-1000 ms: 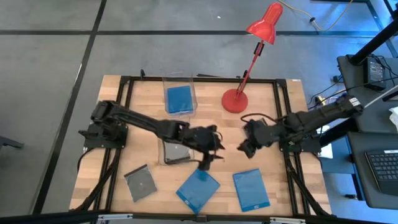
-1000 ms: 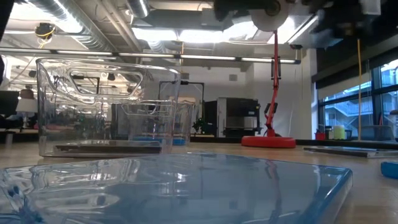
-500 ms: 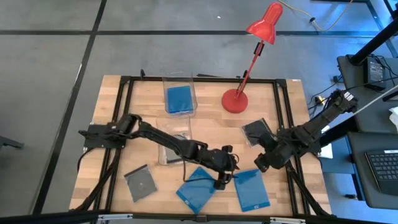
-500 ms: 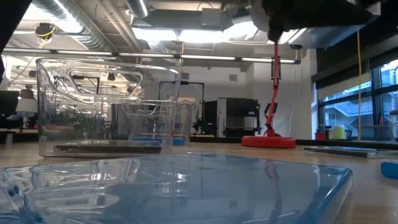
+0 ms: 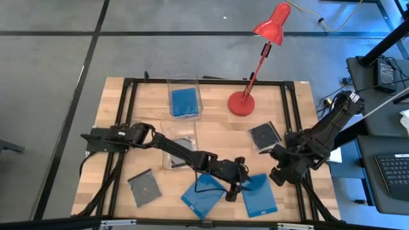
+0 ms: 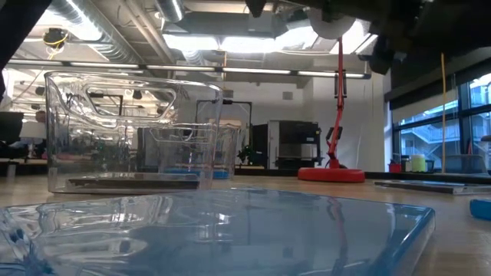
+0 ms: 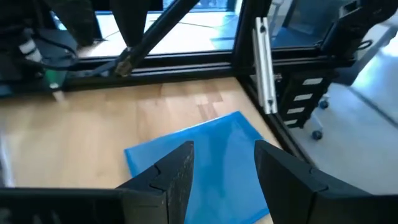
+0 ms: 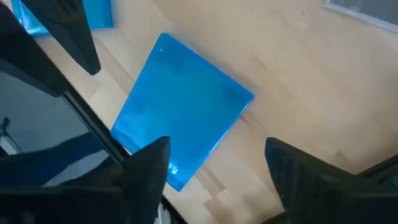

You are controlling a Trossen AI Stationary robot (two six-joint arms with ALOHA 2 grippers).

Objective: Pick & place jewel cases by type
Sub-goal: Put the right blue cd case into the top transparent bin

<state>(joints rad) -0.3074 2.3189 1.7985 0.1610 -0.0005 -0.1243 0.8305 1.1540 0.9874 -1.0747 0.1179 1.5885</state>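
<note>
Lying flat near the table's (image 5: pixel 217 137) front edge, the blue case (image 5: pixel 259 194) is flanked by both grippers: left gripper (image 5: pixel 234 189) hovering above it, fingers apart; right gripper (image 5: pixel 280 174) beside it, empty, fingers apart.

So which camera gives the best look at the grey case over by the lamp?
The high view: the grey case lies flat on the table in front of the red lamp, fully visible. The low view shows only a thin edge-on sliver, probably that case. The left wrist view misses it; the right wrist view catches only a grey corner, perhaps it.
</note>
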